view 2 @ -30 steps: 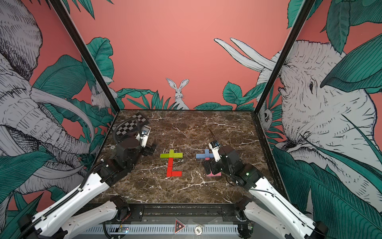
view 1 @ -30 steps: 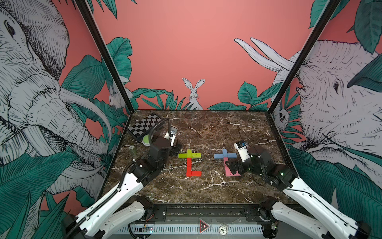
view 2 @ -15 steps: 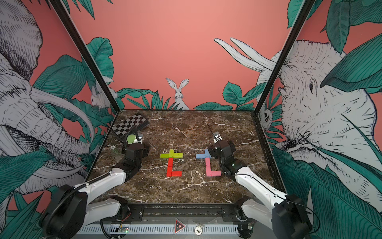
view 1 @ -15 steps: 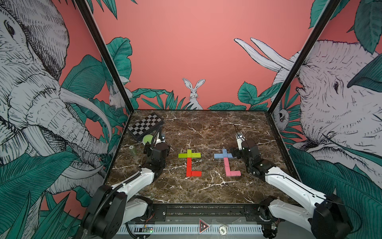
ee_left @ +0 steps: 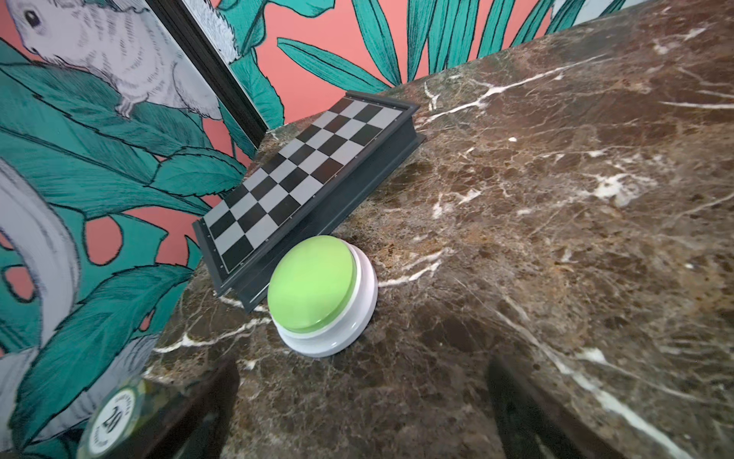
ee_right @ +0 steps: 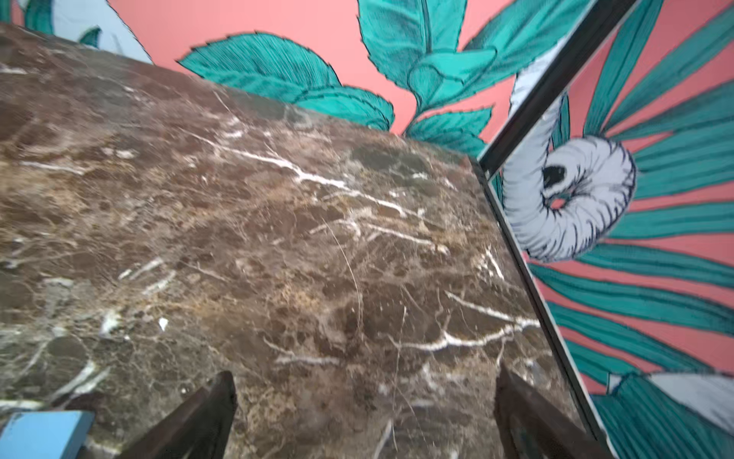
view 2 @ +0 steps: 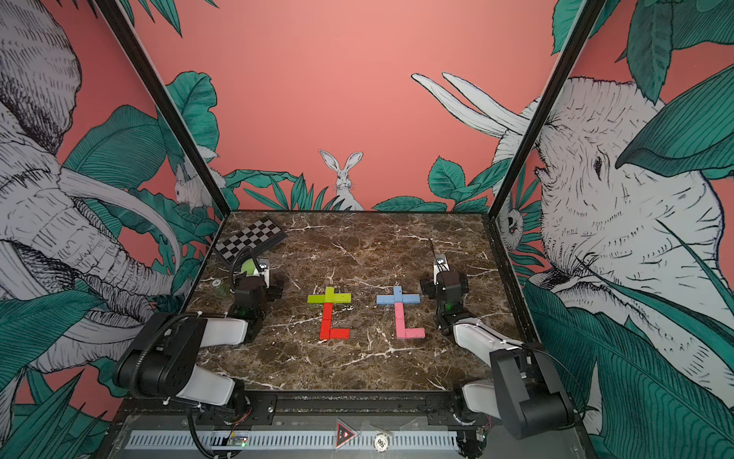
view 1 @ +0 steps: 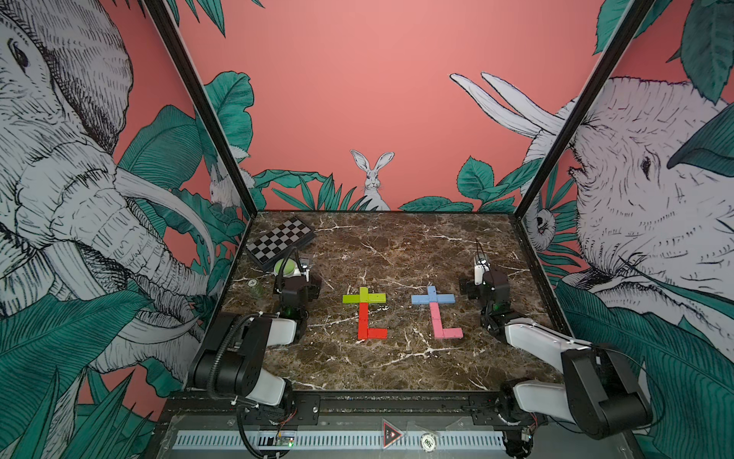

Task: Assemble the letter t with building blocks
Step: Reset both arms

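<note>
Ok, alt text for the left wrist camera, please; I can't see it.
A round green-topped white button sits on the brown marble table beside a black-and-white chequered board. The left gripper stands open in the foreground, empty; a chip marked 20 lies close by.

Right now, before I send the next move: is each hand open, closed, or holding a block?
Left hand: open, holding nothing.
Right hand: open, holding nothing.
</note>
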{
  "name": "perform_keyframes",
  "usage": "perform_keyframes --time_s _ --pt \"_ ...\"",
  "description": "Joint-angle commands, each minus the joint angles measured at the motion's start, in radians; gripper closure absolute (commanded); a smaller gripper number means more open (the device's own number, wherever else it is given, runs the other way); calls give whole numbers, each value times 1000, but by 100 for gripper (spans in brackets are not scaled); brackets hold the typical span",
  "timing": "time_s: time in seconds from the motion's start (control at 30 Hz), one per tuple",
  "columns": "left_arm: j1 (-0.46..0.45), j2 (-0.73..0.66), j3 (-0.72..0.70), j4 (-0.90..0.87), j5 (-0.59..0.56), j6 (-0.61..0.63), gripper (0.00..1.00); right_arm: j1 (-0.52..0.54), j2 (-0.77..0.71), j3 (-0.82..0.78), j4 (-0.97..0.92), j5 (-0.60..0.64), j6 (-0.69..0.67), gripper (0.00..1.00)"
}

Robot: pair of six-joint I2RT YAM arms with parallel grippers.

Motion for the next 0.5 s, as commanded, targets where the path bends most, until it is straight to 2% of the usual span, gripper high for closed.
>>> perform_keyframes --time_s 0.0,0.1,0.13,0.2,0.27,0.33,0.47 --pt "57 20 7 95 165 -47 1 -24 -18 -13 98 -56 -37 1" --pt "78 60 36 86 216 -49 1 -30 -45 -69 112 -56 -28 1" --pt "82 42 47 32 220 -56 1 -35 -43 -97 156 -59 -16 1" --pt "89 53 55 38 229 -63 1 -42 -17 -149 240 -81 -5 1" --pt "95 51 64 19 238 -67 1 -42 28 -164 322 -78 -21 1" --pt "100 46 66 0 247 -70 1 -53 52 -151 326 -77 -29 1" --pt "101 47 67 1 249 -71 1 -96 193 -128 422 -95 -3 1"
